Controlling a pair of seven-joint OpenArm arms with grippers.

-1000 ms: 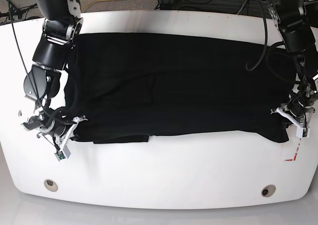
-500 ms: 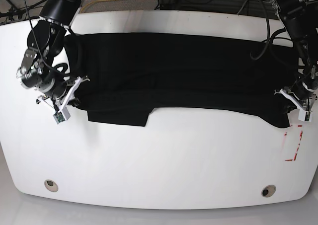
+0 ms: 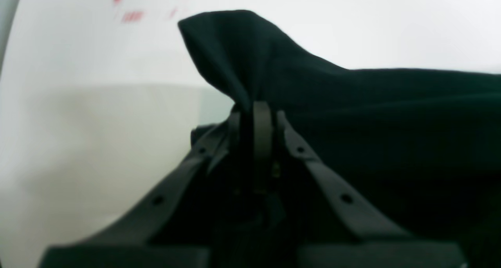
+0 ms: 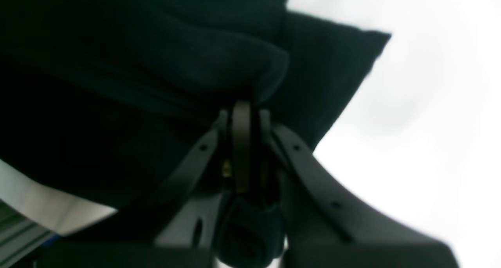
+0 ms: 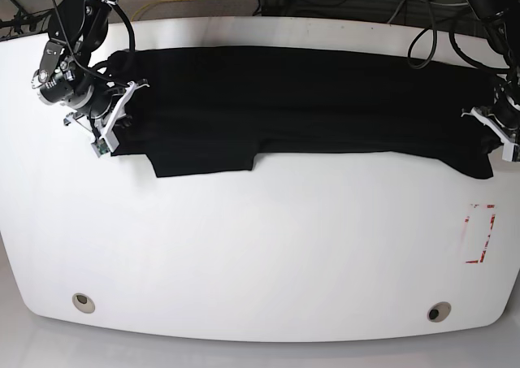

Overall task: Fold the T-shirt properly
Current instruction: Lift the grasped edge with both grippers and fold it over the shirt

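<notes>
White table (image 5: 260,254): black T-shirt (image 5: 309,100) spread flat (plain side up), pinched by left gripper (image 5: 497,124) and right gripper (image 5: 122,112).

Both grippers, left (image 5: 497,132) and right (image 5: 114,128), now sit higher in the base frame than before. The T-shirt (image 5: 301,100) forms a narrower band near the top, its lower edge pulled upward.

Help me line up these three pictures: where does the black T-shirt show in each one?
Base: the T-shirt spans the table's far half, a hand at each end.
Left wrist: it fills the right side, a corner pinched in the left hand.
Right wrist: it fills the upper left, gripped by the right hand.
Shared landmark: the white table.
</notes>
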